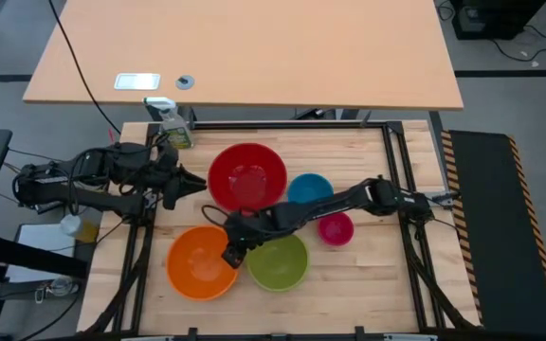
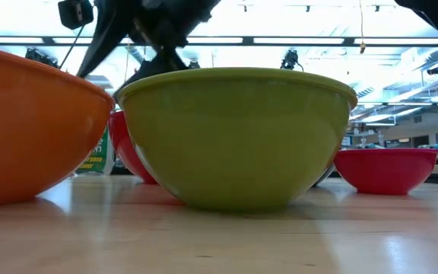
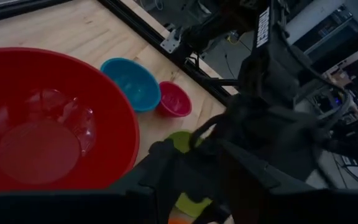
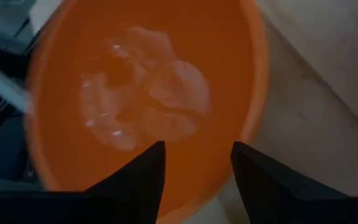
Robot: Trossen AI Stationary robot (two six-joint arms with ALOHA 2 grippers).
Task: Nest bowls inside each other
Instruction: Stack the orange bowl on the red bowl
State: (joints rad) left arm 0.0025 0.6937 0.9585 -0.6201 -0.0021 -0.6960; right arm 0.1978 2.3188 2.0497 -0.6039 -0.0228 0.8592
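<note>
Five bowls rest on their bases on the wooden table: red (image 1: 247,175), blue (image 1: 309,190), pink (image 1: 335,228), orange (image 1: 197,263) and lime green (image 1: 279,263). My right arm reaches in from the table's right. Its gripper (image 1: 231,254) slants down over the orange bowl's right rim, next to the green bowl. In the right wrist view this gripper (image 4: 194,158) is open, with the orange bowl's inside (image 4: 142,93) beyond its fingers. My left gripper (image 1: 195,182) waits open just left of the red bowl (image 3: 48,118), raised off the table.
A small spray bottle (image 1: 173,121) stands at the table's far left corner. Black frame rails (image 1: 387,161) run along the table's edges. Orange and green bowls (image 2: 234,137) sit close together near the front. Bare wood (image 1: 368,275) lies at the near right.
</note>
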